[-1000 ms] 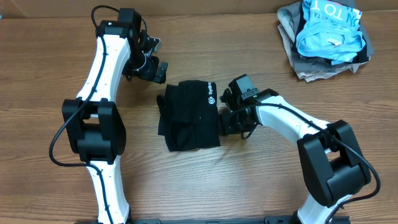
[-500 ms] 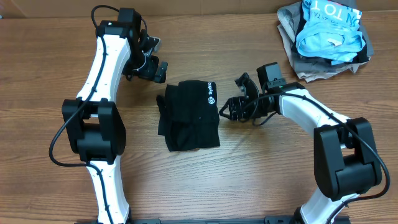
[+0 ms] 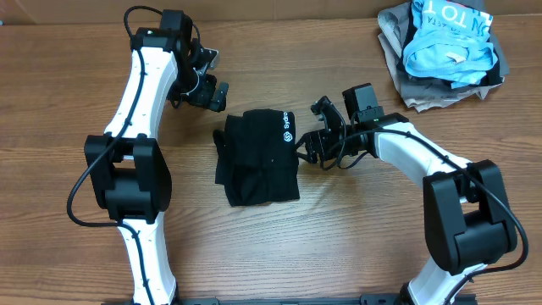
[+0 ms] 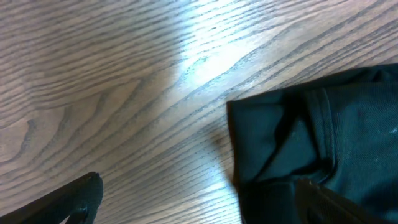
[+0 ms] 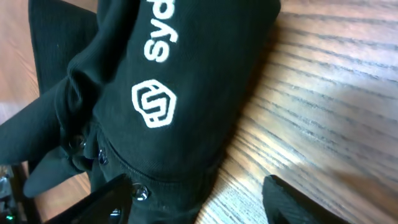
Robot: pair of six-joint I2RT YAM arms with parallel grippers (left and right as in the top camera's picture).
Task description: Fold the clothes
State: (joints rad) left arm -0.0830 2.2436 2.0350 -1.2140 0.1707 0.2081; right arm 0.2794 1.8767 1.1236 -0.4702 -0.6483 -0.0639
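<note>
A folded black garment (image 3: 257, 158) with a white logo lies mid-table. My right gripper (image 3: 312, 146) is open at its right edge. In the right wrist view the garment (image 5: 161, 93) fills the left, one finger over its hem, the other over bare wood; nothing is held. My left gripper (image 3: 206, 91) is open above the garment's upper left corner, apart from it. In the left wrist view the garment's corner (image 4: 311, 149) lies under the right finger.
A pile of clothes (image 3: 445, 51), light blue on top of grey and dark items, sits at the table's far right corner. The table is brown wood (image 3: 356, 246).
My right gripper pulled back right from the garment's lower right edge, then moved up and left to its right edge. The left arm and garment have not moved.
</note>
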